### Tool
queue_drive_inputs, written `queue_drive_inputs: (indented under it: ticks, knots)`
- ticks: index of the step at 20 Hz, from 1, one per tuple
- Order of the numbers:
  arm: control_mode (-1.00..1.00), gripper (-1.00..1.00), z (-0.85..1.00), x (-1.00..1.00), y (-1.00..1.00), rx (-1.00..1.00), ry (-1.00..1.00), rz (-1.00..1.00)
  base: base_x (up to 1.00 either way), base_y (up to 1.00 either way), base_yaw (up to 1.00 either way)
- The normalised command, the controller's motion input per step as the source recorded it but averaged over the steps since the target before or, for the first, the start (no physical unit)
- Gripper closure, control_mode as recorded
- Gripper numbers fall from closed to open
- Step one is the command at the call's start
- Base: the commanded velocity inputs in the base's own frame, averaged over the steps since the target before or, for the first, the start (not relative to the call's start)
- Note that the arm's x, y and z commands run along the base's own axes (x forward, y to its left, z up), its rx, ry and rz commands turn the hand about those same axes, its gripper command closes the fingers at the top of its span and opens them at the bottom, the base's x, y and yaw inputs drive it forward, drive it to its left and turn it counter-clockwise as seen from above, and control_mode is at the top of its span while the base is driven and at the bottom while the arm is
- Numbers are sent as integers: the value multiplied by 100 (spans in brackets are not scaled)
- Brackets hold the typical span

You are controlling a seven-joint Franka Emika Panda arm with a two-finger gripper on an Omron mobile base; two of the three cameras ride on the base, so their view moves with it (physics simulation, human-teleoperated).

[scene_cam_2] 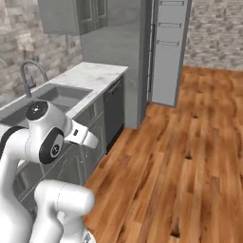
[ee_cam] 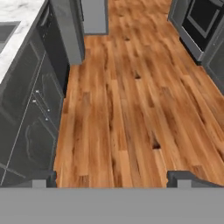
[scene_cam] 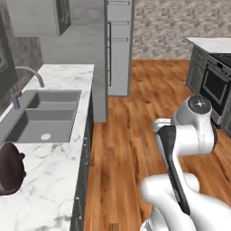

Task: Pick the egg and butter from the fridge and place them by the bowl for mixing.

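Observation:
My gripper [ee_cam: 113,181] is open, its two dark fingertips [ee_cam: 43,178] set wide apart with nothing between them. It hangs over the wooden floor and looks down along the counter fronts. The fridge [scene_cam: 97,58] stands at the far end of the counter, and its pale door [scene_cam: 119,45] with door shelves is swung open. From the other side, the fridge [scene_cam_2: 116,42] and its door [scene_cam_2: 168,52] appear past the counter. The dark reddish-brown bowl [scene_cam: 9,169] sits on the marble counter at the near left. The egg and the butter are out of view.
A double sink [scene_cam: 45,115] with a curved faucet [scene_cam: 29,74] lies in the marble counter [scene_cam: 54,180]. Dark cabinet fronts [ee_cam: 30,109] run along my left. An oven [scene_cam: 214,85] stands at the right. Wooden floor [ee_cam: 131,96] stretches toward the fridge.

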Motion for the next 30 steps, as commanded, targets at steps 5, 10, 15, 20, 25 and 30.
queue_drive_inputs:
  ticks: [5,10,15,20,25,30]
  knots:
    - [100,-100,0,0,0,0,0,0,82,-1,-8]
    - [100,-100,0,0,0,0,0,0,83,-5,-6]
    - [100,-100,0,0,0,0,0,0,86,-8,-2]
    - [100,-100,0,0,0,0,0,0,87,-17,0]
    - [100,-100,0,0,0,0,0,0,89,-20,1]
    - [100,-100,0,0,0,0,0,0,89,-19,0]
